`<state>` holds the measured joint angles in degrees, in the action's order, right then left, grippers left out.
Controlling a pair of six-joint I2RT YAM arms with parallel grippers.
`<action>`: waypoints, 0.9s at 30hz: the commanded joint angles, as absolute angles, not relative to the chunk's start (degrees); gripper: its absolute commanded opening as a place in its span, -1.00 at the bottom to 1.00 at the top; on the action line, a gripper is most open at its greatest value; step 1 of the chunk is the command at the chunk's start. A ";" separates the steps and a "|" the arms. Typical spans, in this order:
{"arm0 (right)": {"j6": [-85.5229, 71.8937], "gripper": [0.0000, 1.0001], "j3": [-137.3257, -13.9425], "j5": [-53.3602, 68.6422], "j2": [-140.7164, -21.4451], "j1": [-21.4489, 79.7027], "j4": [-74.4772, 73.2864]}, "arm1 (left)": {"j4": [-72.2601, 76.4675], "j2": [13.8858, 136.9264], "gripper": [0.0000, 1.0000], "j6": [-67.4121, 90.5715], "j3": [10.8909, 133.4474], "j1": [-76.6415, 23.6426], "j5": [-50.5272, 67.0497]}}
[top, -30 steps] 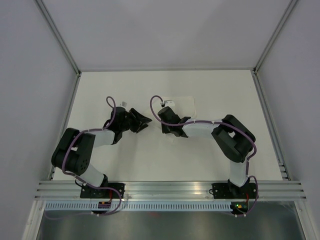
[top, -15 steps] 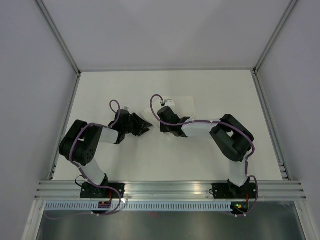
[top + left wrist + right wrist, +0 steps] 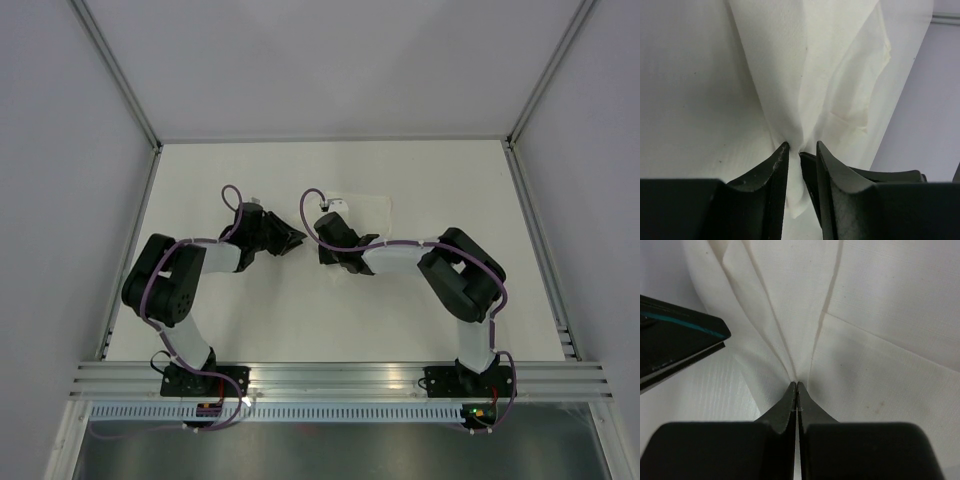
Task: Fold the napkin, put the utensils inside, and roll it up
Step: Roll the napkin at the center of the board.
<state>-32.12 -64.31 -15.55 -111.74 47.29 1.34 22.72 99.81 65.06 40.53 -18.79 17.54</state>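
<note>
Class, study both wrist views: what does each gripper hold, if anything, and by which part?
Only the right gripper holds the napkin, by a bunched fold; the left gripper is still closing on a gathered edge.

Thin white napkin (image 3: 810, 75), creased & bunched at one pinch pt, lies mid table (image 3: 300, 320).

I read no words, numbers or brand marks anywhere. The napkin (image 3: 805, 75) before me is plain white.

The right gripper's (image 3: 797, 385) jaws are pressed together on a gathered pinch of napkin (image 3: 790, 300), creases fanning away. A black, teal-edged piece (image 3: 675, 340) juts in from the left.
</note>
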 commanded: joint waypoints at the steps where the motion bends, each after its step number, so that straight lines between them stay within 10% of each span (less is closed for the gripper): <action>1: -31.11 -0.99 -60.82 -11.95 -117.60 47.64 -10.37 | 18.02 100.37 -0.33 62.75 44.03 -19.07 14.60; 27: -34.54 -0.99 -58.62 -10.11 -117.07 47.46 -8.44 | 26.37 104.94 -0.35 64.34 48.42 -16.26 21.62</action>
